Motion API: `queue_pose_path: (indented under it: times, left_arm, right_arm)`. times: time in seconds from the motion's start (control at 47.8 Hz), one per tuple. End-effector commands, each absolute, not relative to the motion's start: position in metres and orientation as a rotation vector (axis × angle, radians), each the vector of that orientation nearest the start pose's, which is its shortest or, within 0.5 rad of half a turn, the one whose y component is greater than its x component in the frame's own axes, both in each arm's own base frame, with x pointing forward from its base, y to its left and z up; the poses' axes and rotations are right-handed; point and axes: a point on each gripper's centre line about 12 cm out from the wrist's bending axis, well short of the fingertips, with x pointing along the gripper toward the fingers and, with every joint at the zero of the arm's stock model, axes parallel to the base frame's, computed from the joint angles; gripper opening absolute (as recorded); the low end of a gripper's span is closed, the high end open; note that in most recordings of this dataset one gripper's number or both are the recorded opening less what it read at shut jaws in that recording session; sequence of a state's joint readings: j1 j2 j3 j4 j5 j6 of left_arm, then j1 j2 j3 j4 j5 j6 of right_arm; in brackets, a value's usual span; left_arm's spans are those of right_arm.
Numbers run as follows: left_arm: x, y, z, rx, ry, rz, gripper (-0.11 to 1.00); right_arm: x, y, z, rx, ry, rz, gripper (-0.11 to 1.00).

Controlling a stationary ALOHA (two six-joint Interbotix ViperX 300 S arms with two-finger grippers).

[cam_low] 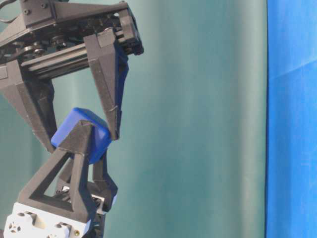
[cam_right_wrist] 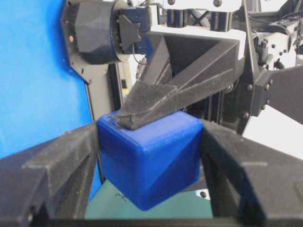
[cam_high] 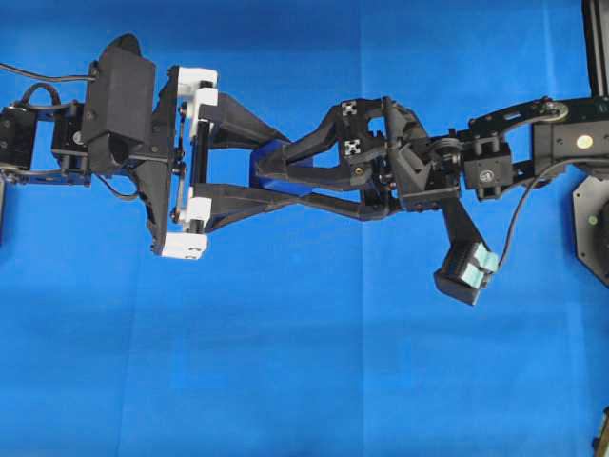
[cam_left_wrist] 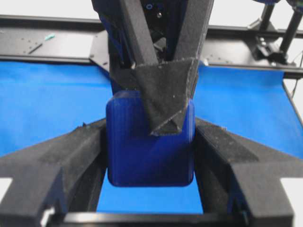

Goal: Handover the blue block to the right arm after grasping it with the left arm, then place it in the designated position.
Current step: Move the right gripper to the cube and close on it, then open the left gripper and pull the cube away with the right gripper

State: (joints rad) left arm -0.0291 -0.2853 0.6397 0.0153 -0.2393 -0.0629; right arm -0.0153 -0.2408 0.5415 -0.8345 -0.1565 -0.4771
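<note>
Dark-blue, the blue block [cam_right_wrist: 149, 161] sits clamped by both sets of jaws mid-handover; next you release the left gripper [cam_high: 276, 176] while the right gripper [cam_high: 285, 171] holds.

Table under bright blue cloth [cam_high: 304, 381]; faint fold creases cross cloth.
</note>
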Motion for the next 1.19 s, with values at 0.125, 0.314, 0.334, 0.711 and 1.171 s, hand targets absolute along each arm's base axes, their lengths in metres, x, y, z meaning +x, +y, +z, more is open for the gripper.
queue_pose_path:
  times: [0.125, 0.314, 0.334, 0.711, 1.171]
  left_arm:
    - [0.37, -0.014, 0.328, -0.058, 0.075, -0.038, 0.46]
    - [0.371, -0.017, 0.33, -0.059, 0.058, -0.047, 0.65]
    - [0.371, -0.017, 0.331, -0.059, 0.055, -0.047, 0.72]
    - [0.369, -0.017, 0.332, -0.057, 0.043, -0.048, 0.93]
    - [0.366, -0.016, 0.33, -0.053, 0.047, -0.046, 0.92]
  right_arm:
    - [0.389, 0.007, 0.337, -1.282, 0.066, 0.183, 0.55]
    - [0.389, 0.006, 0.338, -1.282, 0.066, 0.181, 0.55]
    - [0.389, 0.006, 0.337, -1.282, 0.067, 0.182, 0.55]
    - [0.388, 0.006, 0.336, -1.282, 0.071, 0.183, 0.55]
    - [0.341, 0.006, 0.339, -1.285, 0.079, 0.161, 0.55]
